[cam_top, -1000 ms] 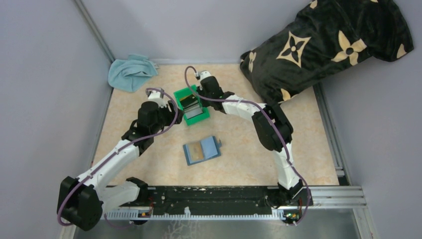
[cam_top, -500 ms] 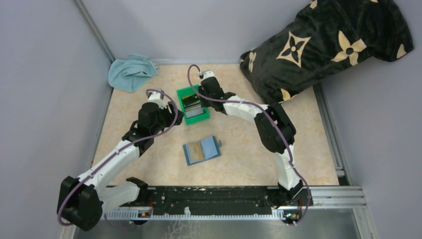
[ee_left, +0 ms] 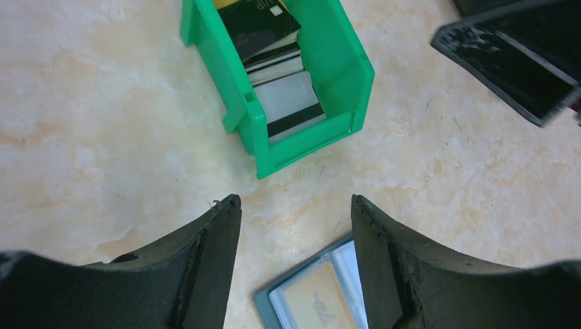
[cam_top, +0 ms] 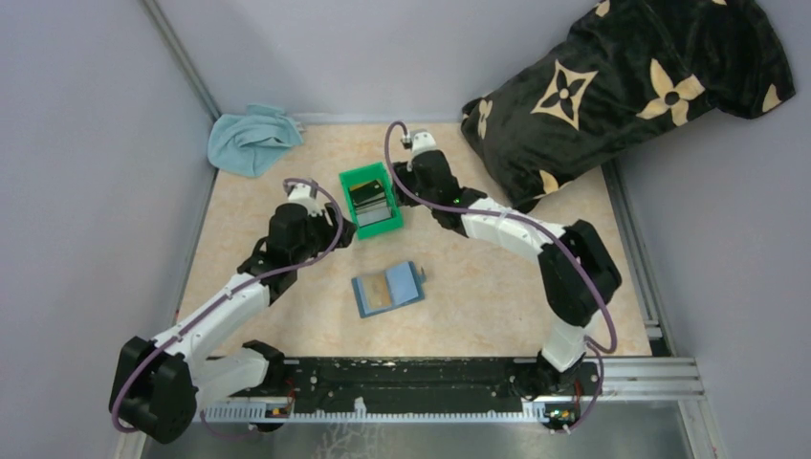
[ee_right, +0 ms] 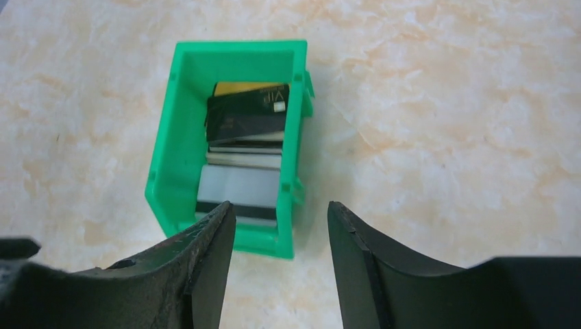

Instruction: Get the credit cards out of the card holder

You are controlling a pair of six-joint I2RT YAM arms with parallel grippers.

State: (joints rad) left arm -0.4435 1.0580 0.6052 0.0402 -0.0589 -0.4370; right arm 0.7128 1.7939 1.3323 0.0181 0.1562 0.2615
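Observation:
The teal-blue card holder [cam_top: 408,282] lies open on the table, and a tan card [cam_top: 379,295] sits in its left side. It also shows at the bottom of the left wrist view [ee_left: 268,301], with the tan card [ee_left: 319,301] in a slot. Several dark and silver-grey credit cards [cam_top: 371,202] lie in a green bin [cam_top: 348,182]; they also show in the right wrist view [ee_right: 246,147]. My left gripper [ee_left: 294,204] is open and empty, just left of the bin. My right gripper [ee_right: 281,212] is open and empty, just right of the bin.
A crumpled light-blue cloth [cam_top: 251,137] lies at the back left corner. A big black cushion with tan flowers [cam_top: 622,81] fills the back right. Grey walls close in the table on the left, back and right. The right gripper's finger [ee_left: 521,62] shows in the left wrist view.
My right gripper has drawn back to the right, off the green bin. My left gripper has shifted slightly towards the near side. The cards and the holder have not moved.

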